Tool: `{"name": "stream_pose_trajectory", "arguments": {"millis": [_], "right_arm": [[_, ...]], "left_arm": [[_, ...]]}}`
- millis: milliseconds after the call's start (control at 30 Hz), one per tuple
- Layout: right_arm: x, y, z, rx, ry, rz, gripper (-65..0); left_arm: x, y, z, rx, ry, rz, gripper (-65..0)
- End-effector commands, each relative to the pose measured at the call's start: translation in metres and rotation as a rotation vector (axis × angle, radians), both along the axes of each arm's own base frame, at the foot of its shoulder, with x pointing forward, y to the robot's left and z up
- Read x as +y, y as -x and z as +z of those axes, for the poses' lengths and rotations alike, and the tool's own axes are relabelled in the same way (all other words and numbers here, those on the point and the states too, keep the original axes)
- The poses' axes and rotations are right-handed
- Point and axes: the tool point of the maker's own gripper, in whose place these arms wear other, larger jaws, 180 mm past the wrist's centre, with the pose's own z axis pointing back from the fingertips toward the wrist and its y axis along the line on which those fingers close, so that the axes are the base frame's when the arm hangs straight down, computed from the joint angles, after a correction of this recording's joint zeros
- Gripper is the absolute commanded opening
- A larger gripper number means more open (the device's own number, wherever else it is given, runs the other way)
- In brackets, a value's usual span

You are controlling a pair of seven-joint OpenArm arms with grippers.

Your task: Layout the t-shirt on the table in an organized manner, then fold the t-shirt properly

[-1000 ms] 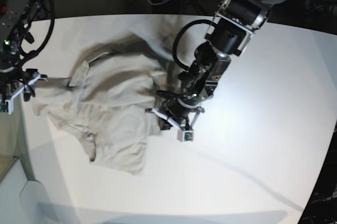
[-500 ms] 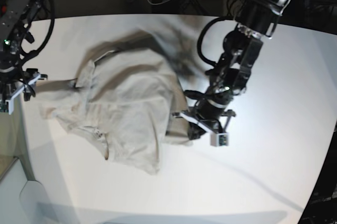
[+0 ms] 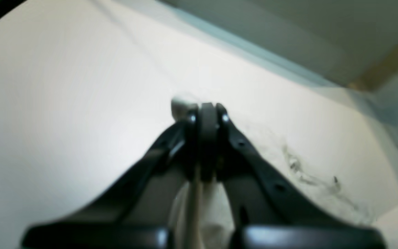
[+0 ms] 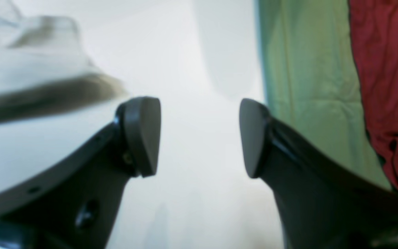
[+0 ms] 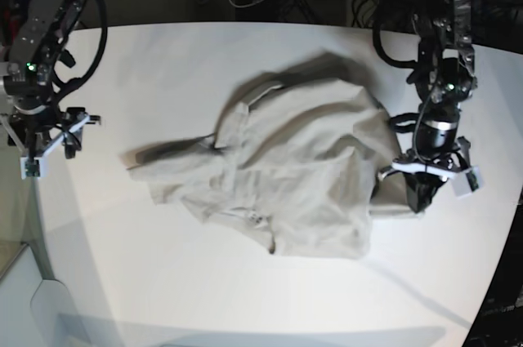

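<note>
The left tool point(image 5: 417, 193) is clenched on a fold of the t-shirt point(image 5: 286, 175) at the garment's edge nearest that arm; its jaws are pressed together with pale fabric pinched between them. The right tool point(image 4: 199, 138) is released, jaws wide apart, holding nothing, above the table point(image 5: 163, 282); the t-shirt lies crumpled mid-table, well apart from it.

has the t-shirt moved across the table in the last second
Yes. In the base view the t-shirt has slid toward the picture's right side of the table, dragged by the left hand, away from the open right hand.
</note>
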Motion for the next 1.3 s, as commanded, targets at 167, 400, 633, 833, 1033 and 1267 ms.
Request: {"name": "stream_pose_trajectory", "arguments": {"millis": [167,400,633,833,1033,1267], "right_arm": [[0.031,-0.016,0.008,-0.041,-0.008,0.099,-28.3],[0.091,-0.035,0.009,-0.034,0.014,0.315,-28.1],[0.139,-0.082,0.014,-0.047,0.004,0.461,-28.0],[0.176,-0.125,-0.021,0.079,-0.043,0.545,-21.5],[0.202,-0.165,-0.031,0.132,-0.099,0.576,-20.2],[0.227,-0.190,-0.045,0.142,-0.191,0.595,-20.2]], "left_arm": [[0.010,0.000,0.005,0.084,0.014,-0.010,-64.6],[0.043,0.028,-0.023,0.226,0.026,0.055,-64.7],[0.051,0.053,-0.049,0.307,0.014,0.076,-64.7],[0.051,0.061,-0.057,0.332,0.015,0.077,-64.7],[0.050,0.063,-0.058,0.339,0.016,0.073,-64.7],[0.051,0.066,-0.061,0.347,0.014,0.077,-64.7]]}}
